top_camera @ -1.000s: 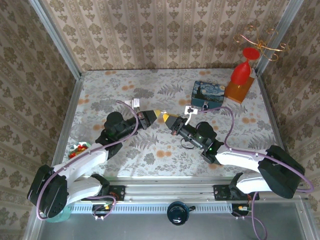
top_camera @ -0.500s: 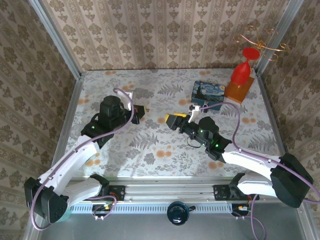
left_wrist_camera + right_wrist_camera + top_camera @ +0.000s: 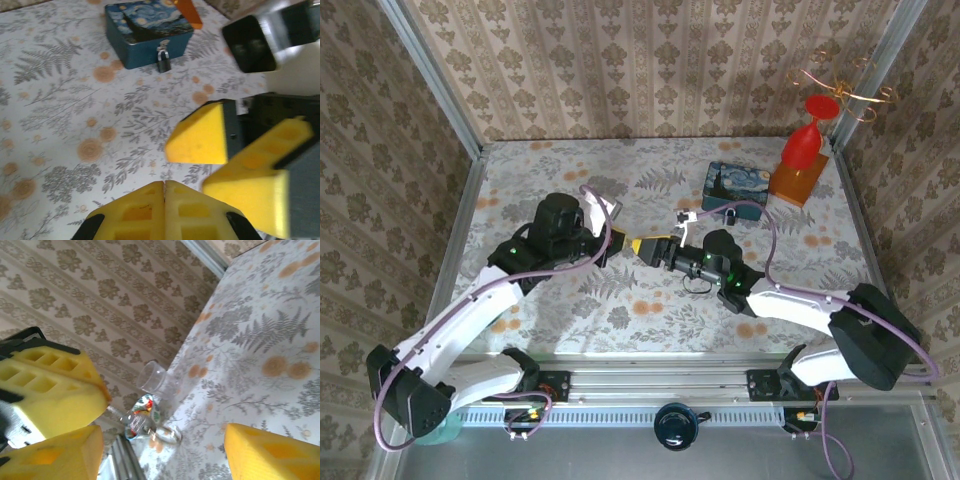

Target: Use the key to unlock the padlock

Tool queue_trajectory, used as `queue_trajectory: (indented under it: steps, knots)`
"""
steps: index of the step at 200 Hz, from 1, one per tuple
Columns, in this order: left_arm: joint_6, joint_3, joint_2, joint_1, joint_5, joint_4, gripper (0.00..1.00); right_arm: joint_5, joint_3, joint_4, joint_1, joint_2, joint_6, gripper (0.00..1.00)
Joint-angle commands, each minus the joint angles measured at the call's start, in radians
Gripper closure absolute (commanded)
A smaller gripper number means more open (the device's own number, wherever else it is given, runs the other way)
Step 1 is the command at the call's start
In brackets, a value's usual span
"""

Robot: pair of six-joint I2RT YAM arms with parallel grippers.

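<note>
The small black padlock (image 3: 731, 213) (image 3: 163, 59) with its silvery loop hangs on the front of the blue swirl-painted tin (image 3: 735, 183) (image 3: 147, 30), at the back right. My left gripper (image 3: 623, 241) (image 3: 165, 186) is shut, its yellow pads pressed together. In the right wrist view a thin silvery blade, the key (image 3: 115, 411), pokes out from the left gripper's pads. My right gripper (image 3: 641, 247) (image 3: 162, 440) faces it tip to tip at mid-table and is wide open. Its yellow fingers (image 3: 200, 135) sit just right of my left tip. Both grippers are well short of the padlock.
A red goblet shape on an orange block (image 3: 798, 160) and a gold wire stand (image 3: 845, 85) fill the back right corner. A colourful wrapper (image 3: 480, 295) (image 3: 142, 415) and a clear cup (image 3: 157, 380) lie by the left wall. Patterned walls close three sides.
My left gripper swung away to the back left, then came back to meet the right gripper tip to tip. The right gripper shifted slightly left toward it.
</note>
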Motion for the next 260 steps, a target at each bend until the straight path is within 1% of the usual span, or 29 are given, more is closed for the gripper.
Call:
queue_trajectory:
  steps: [1,26,56,80,109,141,144,149,189,223,260]
  knots:
    - [0.030,-0.013,-0.037,0.011,0.108,0.032,1.00,-0.094,0.008,0.149,-0.012,0.011,0.050,0.36]
    - [0.028,-0.018,-0.049,0.027,0.143,0.033,1.00,-0.090,0.002,0.151,-0.013,0.011,0.022,0.42]
    - [0.010,-0.015,-0.045,0.056,0.183,0.036,1.00,-0.153,0.008,0.194,-0.012,0.011,0.001,0.48]
    - [-0.010,-0.014,-0.047,0.079,0.235,0.056,1.00,-0.146,-0.007,0.210,-0.013,0.008,-0.021,0.53]
    - [-0.021,-0.003,-0.047,0.093,0.289,0.065,1.00,-0.194,-0.005,0.260,-0.012,0.011,-0.018,0.56]
    - [-0.039,0.002,-0.056,0.093,0.295,0.067,1.00,-0.209,0.004,0.220,-0.013,-0.006,-0.023,0.59]
    - [-0.040,0.002,-0.057,0.093,0.322,0.070,1.00,-0.211,0.003,0.223,-0.012,-0.007,-0.023,0.59]
    - [-0.044,-0.001,-0.060,0.093,0.331,0.074,1.00,-0.215,0.004,0.224,-0.011,-0.008,-0.024,0.60]
    - [-0.048,0.008,-0.060,0.093,0.341,0.079,1.00,-0.227,-0.001,0.235,-0.012,-0.012,-0.022,0.68]
    - [-0.047,0.017,-0.057,0.093,0.344,0.076,1.00,-0.223,-0.007,0.238,-0.011,-0.019,-0.024,0.71]
    - [-0.045,0.018,-0.055,0.094,0.336,0.071,1.00,-0.217,-0.009,0.235,-0.010,-0.022,-0.027,0.81]
